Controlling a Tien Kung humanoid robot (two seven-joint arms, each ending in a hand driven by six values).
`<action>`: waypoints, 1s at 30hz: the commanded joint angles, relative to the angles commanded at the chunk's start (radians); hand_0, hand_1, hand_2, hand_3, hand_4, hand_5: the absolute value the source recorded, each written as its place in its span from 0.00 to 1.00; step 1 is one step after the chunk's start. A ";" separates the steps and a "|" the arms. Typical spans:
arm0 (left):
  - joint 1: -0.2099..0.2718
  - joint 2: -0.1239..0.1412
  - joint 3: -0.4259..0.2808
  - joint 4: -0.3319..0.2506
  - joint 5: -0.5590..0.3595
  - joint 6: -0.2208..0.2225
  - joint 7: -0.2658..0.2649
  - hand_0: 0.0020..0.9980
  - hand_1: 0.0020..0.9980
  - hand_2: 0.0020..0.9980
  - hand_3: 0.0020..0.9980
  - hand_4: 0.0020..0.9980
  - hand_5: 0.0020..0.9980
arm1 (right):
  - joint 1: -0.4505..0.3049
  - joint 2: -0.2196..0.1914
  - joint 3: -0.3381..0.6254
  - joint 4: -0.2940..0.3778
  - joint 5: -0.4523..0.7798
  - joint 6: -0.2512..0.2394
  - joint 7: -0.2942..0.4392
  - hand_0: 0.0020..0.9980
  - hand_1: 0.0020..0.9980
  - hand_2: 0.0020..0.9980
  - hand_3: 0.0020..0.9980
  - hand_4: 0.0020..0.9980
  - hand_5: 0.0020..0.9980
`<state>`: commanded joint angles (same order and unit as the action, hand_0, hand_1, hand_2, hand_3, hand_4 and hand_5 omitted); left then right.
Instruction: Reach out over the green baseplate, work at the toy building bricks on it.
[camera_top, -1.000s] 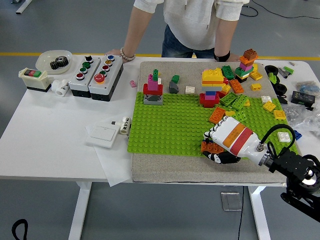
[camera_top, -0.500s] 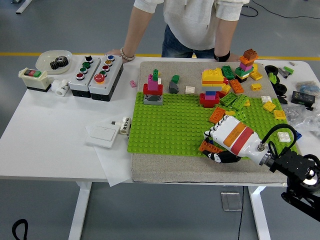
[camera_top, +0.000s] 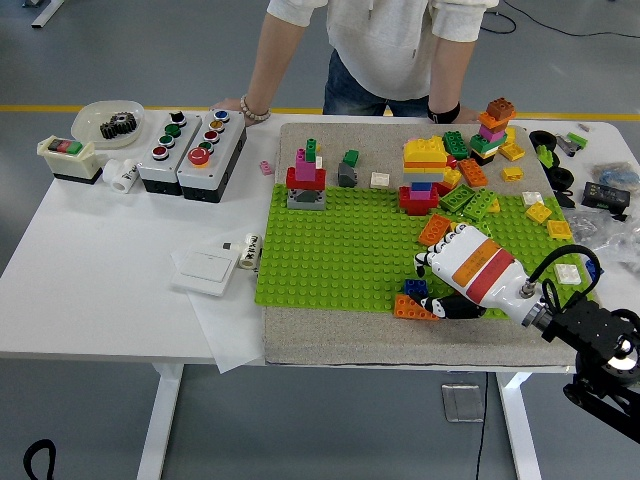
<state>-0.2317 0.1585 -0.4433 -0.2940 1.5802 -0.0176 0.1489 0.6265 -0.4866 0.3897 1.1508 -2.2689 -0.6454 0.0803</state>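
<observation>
Reaching in from the near right, right hand hovering over the baseplate's near right corner, fingers curled loosely, grasping nothing. Lying just left of it at the near edge: orange brick, blue brick touching.

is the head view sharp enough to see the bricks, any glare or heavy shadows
Head view: evenly lit and sharp, studs on the green baseplate readable; only soft shadows under the white table; no strong glare. The robot's right hand hides part of the small orange and blue bricks at the plate's near edge.
</observation>
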 joint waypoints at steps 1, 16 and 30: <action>0.001 0.000 0.000 0.000 0.001 0.000 0.000 0.62 0.66 0.70 0.61 0.67 0.66 | -0.007 -0.006 0.009 0.017 0.000 0.000 -0.008 0.16 0.19 0.29 0.46 0.71 0.56; 0.012 -0.003 -0.013 0.001 0.024 -0.004 0.001 0.63 0.66 0.70 0.61 0.67 0.66 | -0.101 -0.049 0.054 0.215 0.000 0.087 -0.138 0.38 0.45 0.52 0.55 0.96 0.55; 0.012 -0.004 -0.003 0.001 0.008 -0.006 -0.009 0.65 0.66 0.70 0.61 0.67 0.66 | -0.127 -0.002 0.035 0.150 0.000 0.044 -0.232 0.35 0.43 0.51 0.54 0.95 0.48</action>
<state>-0.2194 0.1550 -0.4462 -0.2929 1.5877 -0.0240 0.1398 0.4992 -0.4889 0.4247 1.3013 -2.2689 -0.6015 -0.1516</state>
